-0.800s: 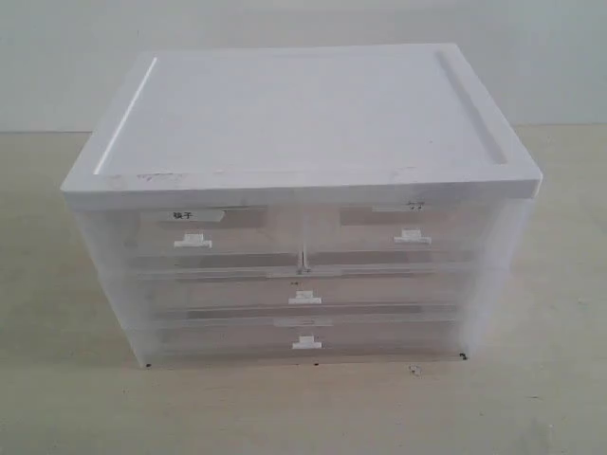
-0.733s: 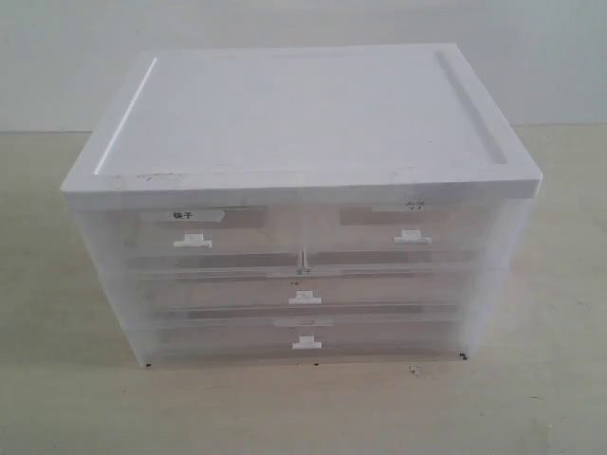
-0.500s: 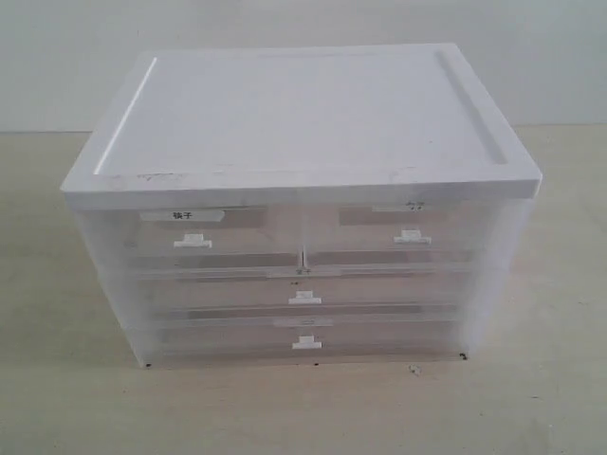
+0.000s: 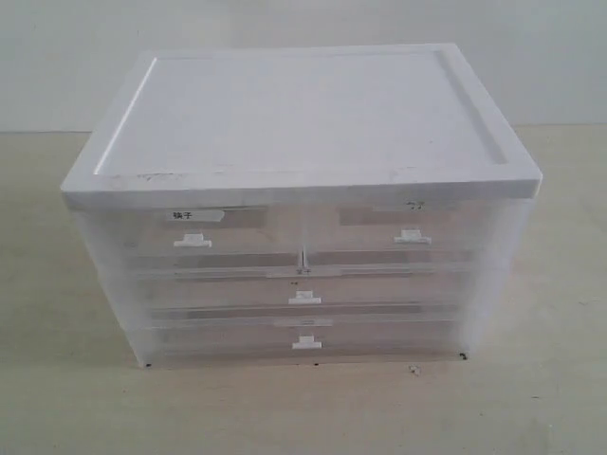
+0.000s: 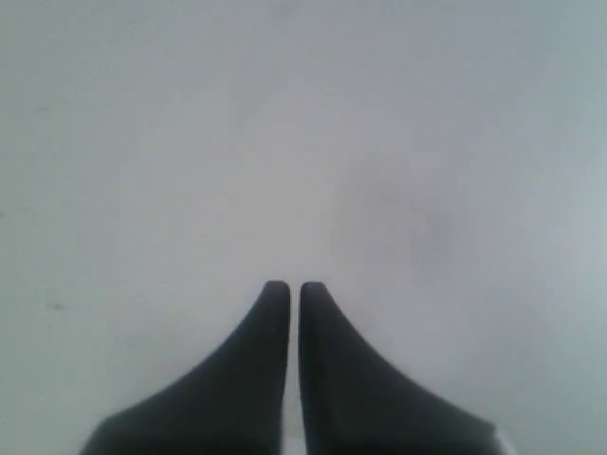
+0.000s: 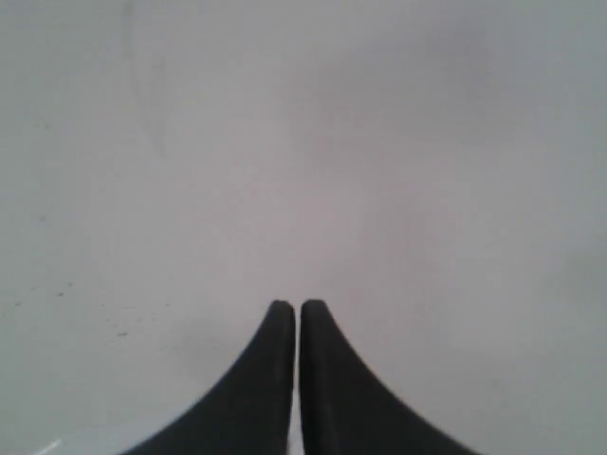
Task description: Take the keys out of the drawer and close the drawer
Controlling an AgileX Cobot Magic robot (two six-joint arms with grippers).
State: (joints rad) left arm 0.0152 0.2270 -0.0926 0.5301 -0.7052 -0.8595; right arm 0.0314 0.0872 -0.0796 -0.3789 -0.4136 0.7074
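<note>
Nothing has moved in the exterior view since the earlier frames: the chest and all its drawers sit as they did.

Only the wrist views show the hands. The left hand (image 5: 285, 289) has its two dark fingers drawn almost together, with a thin sliver of light between them and nothing held. The right hand (image 6: 290, 308) is the same, its fingers nearly touching and empty. Behind each there is only a pale, blurred surface, and what it belongs to cannot be told.

Only the exterior view shows the furniture, and it shows neither hand. The drawer (image 4: 190, 248) is the upper left half-width one, pushed in flush with the front of the white-topped chest (image 4: 303, 114). Its white label (image 4: 183, 215) bears dark characters and sits just above its tab handle (image 4: 193, 242). Beside it is the second half-width drawer (image 4: 408, 248), and below lie two full-width drawers (image 4: 379, 289), all closed. The keys cannot be made out through the cloudy plastic. The chest stands on a light worktop (image 4: 550, 379).
</note>
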